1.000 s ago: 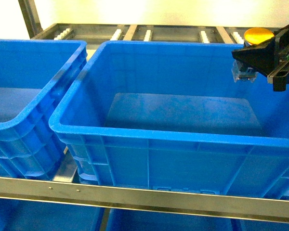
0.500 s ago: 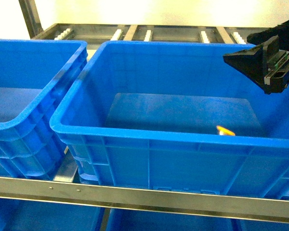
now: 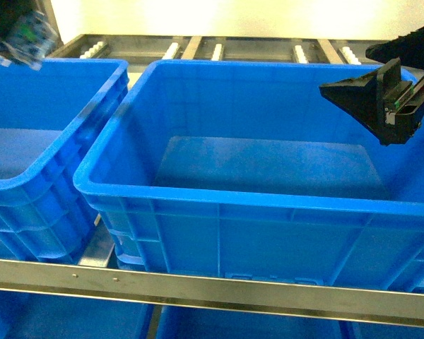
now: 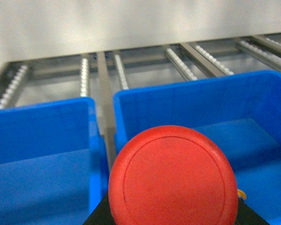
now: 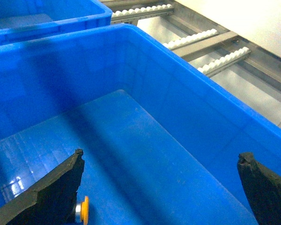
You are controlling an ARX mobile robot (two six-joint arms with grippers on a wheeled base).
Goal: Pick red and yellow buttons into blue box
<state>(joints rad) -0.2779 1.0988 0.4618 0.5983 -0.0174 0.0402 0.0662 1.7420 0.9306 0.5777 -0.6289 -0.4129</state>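
Red button (image 4: pixel 172 180): round cap fills the lower middle of the left wrist view, sitting directly in front of that camera held between the left gripper's black fingers. In the head view the left gripper (image 3: pixel 18 32) shows only as a blurred dark shape with a clear-and-green part at the top left corner, above the far rim of the left-hand crate (image 3: pixel 28 127).

Yellow button (image 5: pixel 82 210): lying on its side on the floor of the blue box (image 3: pixel 219 201), near the wall on the right gripper's side, partly hidden behind a black finger. Only the cap edge and a pale stem show.

Right gripper (image 3: pixel 381 102): fingers spread wide, holding nothing, hanging above the box's right part, inside the line of its rim. One finger (image 5: pixel 42 197) sits low left in the right wrist view, the other low right, with bare blue floor between them.

Blue box: thick rolled rim all round, deep walls. It stands just beside the left-hand crate, with a narrow gap between them.

Roller rails (image 3: pixel 219 49): behind both crates, along the back of the rack.

Metal rail (image 3: pixel 198 286): across the front, below the box.
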